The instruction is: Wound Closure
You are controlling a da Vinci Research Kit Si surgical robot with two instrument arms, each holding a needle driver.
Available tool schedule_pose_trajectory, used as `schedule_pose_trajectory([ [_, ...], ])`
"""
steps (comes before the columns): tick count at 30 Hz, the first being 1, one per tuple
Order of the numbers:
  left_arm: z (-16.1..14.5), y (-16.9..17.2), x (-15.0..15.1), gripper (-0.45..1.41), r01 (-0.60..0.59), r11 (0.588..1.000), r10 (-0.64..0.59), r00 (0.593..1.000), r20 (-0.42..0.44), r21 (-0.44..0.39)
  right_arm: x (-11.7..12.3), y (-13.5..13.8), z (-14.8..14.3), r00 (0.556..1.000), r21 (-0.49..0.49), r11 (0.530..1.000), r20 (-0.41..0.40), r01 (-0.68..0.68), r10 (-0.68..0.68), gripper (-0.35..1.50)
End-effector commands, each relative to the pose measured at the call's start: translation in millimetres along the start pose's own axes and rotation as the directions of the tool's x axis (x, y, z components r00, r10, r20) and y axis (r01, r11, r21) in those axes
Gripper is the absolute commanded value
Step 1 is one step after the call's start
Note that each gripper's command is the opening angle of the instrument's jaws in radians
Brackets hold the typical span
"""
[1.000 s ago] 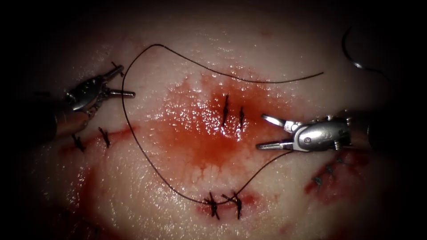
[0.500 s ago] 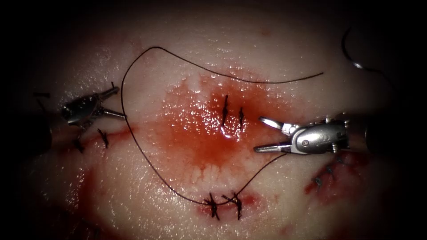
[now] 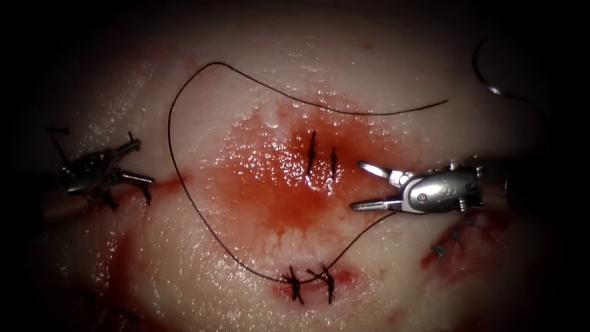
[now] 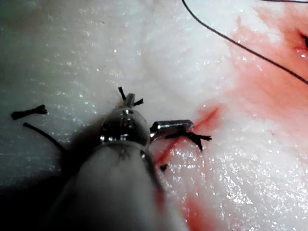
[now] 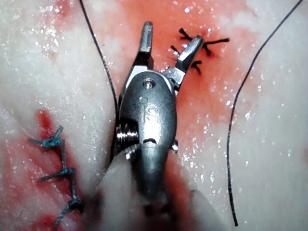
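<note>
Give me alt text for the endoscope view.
Both hands hover open and empty over the tissue: left hand, right hand by the red fluid. Loose thread loops between them; the needle lies far right.

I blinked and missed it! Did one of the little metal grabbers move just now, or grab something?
The left tool slid down and to the left, away from the thread loop, jaws open, holding nothing. The right tool edged slightly left early on, then stayed put, jaws open and empty. The needle lies on the tissue at the upper right; the thread kept its shape.
</note>
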Motion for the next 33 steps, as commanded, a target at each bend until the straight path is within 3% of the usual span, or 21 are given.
schedule_pose_trajectory([
  [1, 0.7, 0.0, -0.1, 1.03, 0.003, 1.000, -0.003, 1.000, 0.000, -0.002, -0.4, -0.4, 0.8, 1.000, 0.002, 1.000, -0.002, 0.000, 0.000, 1.40],
  [15, -1.3, 5.0, -0.6, 1.06, 0.035, 0.999, -0.036, 0.998, -0.043, -0.032, -0.3, -0.7, 0.8, 1.000, 0.002, 1.000, -0.002, 0.000, 0.000, 1.40],
  [25, -2.0, 5.0, -4.2, 1.10, 0.024, 0.999, -0.026, 0.998, -0.055, -0.043, -0.1, -0.8, 0.8, 1.000, 0.005, 1.000, -0.005, 0.000, 0.000, 1.40],
  [33, -4.4, 6.7, -6.4, 1.06, 0.020, 0.999, -0.020, 1.000, 0.004, -0.039, -0.1, -0.8, 0.9, 1.000, 0.007, 1.000, -0.006, -0.006, 0.006, 1.40],
])
